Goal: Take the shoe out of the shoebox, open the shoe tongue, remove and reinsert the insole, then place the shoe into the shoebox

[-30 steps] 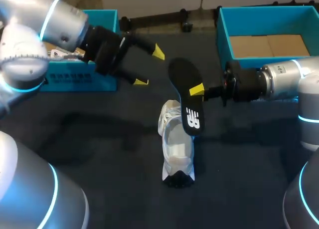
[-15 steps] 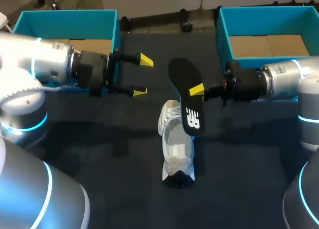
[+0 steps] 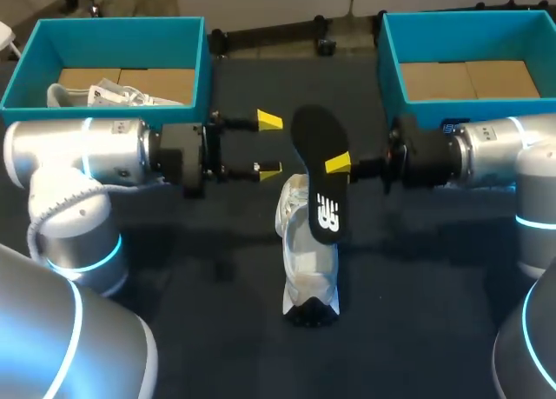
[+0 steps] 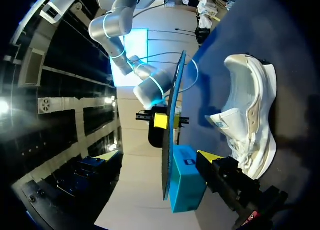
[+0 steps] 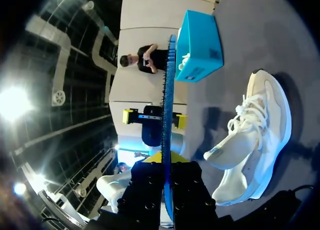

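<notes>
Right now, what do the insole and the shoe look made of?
Insole: likely fabric-faced foam; matte black face, thin blue edge in the wrist views. Shoe: seemingly white mesh or synthetic textile upper, soft sheen, fabric laces; its black end could be rubber.

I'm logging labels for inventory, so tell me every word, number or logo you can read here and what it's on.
On the insole: a white logo mark only, no words to quote.
On the shoe, tongue tag: print too small to read.
On the left shoebox and right shoebox, side labels: too blurred to read.
No other text shows.
</notes>
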Controlling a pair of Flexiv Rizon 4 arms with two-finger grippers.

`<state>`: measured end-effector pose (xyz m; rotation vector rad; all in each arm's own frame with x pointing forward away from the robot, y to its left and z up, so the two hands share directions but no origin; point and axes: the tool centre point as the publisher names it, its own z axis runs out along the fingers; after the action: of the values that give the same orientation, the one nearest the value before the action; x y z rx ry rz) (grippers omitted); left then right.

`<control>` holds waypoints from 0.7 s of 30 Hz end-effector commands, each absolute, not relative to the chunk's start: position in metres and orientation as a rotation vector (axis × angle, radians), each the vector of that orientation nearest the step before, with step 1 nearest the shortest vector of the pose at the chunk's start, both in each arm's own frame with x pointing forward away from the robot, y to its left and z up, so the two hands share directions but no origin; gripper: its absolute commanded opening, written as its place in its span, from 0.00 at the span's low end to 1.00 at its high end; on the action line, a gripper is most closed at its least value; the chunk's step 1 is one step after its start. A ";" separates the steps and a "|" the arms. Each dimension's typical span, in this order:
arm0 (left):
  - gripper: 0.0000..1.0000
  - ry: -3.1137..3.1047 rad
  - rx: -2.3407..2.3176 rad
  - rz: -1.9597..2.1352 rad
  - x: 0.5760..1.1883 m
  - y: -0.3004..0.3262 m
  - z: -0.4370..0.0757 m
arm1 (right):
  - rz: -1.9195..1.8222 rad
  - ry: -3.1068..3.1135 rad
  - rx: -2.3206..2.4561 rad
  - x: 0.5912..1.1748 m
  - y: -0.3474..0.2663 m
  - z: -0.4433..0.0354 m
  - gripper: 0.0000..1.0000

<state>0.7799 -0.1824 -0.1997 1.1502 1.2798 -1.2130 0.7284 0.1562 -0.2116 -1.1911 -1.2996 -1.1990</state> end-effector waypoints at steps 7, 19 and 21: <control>0.93 1.230 1.121 -1.224 0.785 -0.207 -0.209 | -1.226 -1.282 -1.195 0.720 0.157 -0.211 0.00; 0.61 1.219 1.104 -1.215 0.776 -0.222 -0.211 | -1.226 -1.282 -1.195 0.720 0.157 -0.211 0.00; 0.56 1.219 1.104 -1.207 0.775 -0.223 -0.211 | -1.226 -1.282 -1.195 0.720 0.157 -0.211 0.00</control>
<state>0.7795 -0.2204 -0.2114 1.1122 1.2148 -1.2164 0.7203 0.1557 -0.2110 -1.1929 -1.2815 -1.2254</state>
